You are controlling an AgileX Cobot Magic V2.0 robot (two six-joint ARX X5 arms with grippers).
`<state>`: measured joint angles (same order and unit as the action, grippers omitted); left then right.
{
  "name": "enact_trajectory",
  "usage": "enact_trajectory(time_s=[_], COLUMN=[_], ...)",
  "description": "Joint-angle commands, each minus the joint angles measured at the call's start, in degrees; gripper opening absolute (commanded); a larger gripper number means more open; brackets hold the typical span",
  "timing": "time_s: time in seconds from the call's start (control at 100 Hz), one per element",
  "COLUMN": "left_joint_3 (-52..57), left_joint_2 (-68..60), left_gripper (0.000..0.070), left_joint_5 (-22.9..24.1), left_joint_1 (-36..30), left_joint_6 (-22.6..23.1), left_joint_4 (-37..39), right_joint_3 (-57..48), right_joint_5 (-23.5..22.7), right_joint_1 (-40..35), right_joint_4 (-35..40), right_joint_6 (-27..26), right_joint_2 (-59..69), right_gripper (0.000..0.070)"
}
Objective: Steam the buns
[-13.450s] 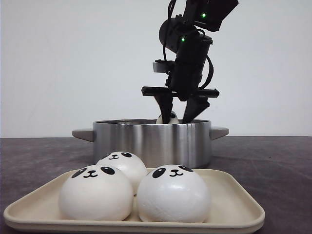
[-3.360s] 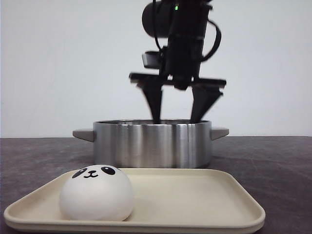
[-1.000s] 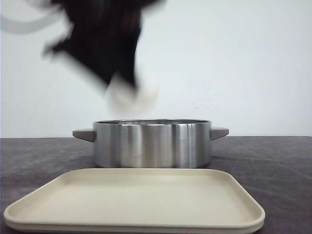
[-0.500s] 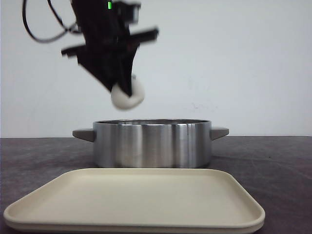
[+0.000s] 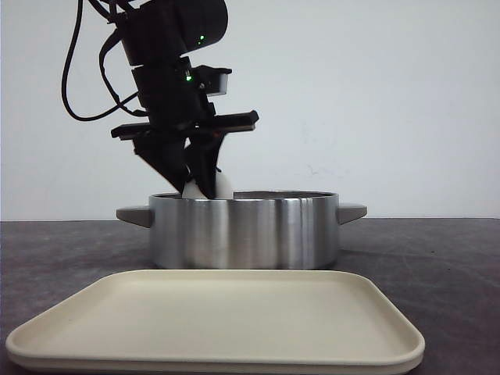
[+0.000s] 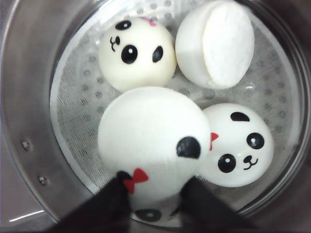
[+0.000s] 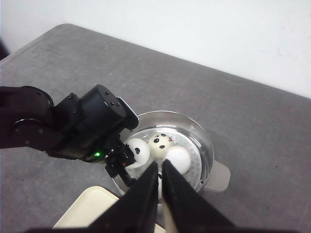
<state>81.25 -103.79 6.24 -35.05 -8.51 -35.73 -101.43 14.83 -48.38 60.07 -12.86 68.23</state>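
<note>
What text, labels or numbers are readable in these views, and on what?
None: no words, brands or numbers show in any view.
The buns carry only painted panda faces, not text.
The pot and the tray are unmarked.
The left gripper shows only green indicator lights above it, no lettering.

The buns (image 6: pixel 137 53) were white, with black oval eyes and small black noses and mouths; one (image 6: pixel 154 145) carried a red bow mark, another (image 6: pixel 236 144) a red fleck at its edge. The pot (image 5: pixel 244 229) was shiny silver steel, the tray (image 5: pixel 219 320) plain cream, the worktop (image 5: pixel 437 258) mottled dark grey. Both grippers (image 5: pixel 191 176) (image 7: pixel 159 187) were black.
</note>
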Motion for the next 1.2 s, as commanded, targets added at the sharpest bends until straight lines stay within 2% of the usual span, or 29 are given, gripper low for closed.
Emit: enact_trajectory(time_s=[0.0, 0.02, 0.07, 0.35, 0.5, 0.54, 0.74, 0.81, 1.01, 1.13, 1.19], left_joint_3=[0.8, 0.8, 0.8, 3.3, 4.7, 4.7, 3.5, 2.3, -6.0, -14.5, -18.7], left_joint_2=[-1.4, -1.4, -1.4, -1.2, 4.3, 6.6, 23.3, 29.5, 47.1, 57.4, 62.2], left_gripper=[0.045, 0.0491, 0.0526, 0.0516, 0.0496, 0.0461, 0.0101, 0.0011, 0.0, 0.0, 0.0], left_joint_5=[0.2, 0.2, 0.2, 0.8, 2.2, 2.2, 2.1, 2.2, 2.2, 2.4, 3.3], left_joint_1=[-0.1, -0.1, -0.1, -0.1, -0.1, -0.1, -0.6, -0.7, -0.9, -1.0, -1.0], left_joint_6=[0.3, 0.3, 0.3, 0.2, -3.1, -4.1, -4.5, -4.6, -6.3, -9.0, -10.6], left_joint_4=[0.1, 0.0, -0.3, -5.1, -5.8, -5.7, -7.6, -8.2, -10.8, -8.7, -7.2], right_joint_3=[-0.8, -0.8, -0.8, -0.8, 0.2, 0.7, 6.8, 10.1, 23.1, 30.9, 35.3], right_joint_5=[0.0, 0.0, 0.0, 0.3, 1.4, 2.1, 4.8, 4.7, 4.6, 4.7, 4.7], right_joint_1=[-0.6, -0.6, -0.6, -0.6, -0.5, -0.5, -0.5, -0.6, -2.9, -4.5, -5.9], right_joint_4=[-0.2, -0.3, -0.4, -0.2, 0.0, 0.0, -1.5, -4.5, -20.7, -32.0, -39.9], right_joint_6=[-0.2, -0.2, -0.2, 0.2, 2.1, 2.1, 2.1, 2.1, 2.1, 2.1, 2.1], right_joint_2=[0.2, 0.2, 0.2, 0.2, 0.3, 0.3, 0.1, -0.3, -2.4, -3.2, -3.6], right_gripper=[0.0006, 0.0006, 0.0006, 0.0006, 0.0006, 0.0006, 0.0006, 0.0006, 0.0006, 0.0006, 0.0006])
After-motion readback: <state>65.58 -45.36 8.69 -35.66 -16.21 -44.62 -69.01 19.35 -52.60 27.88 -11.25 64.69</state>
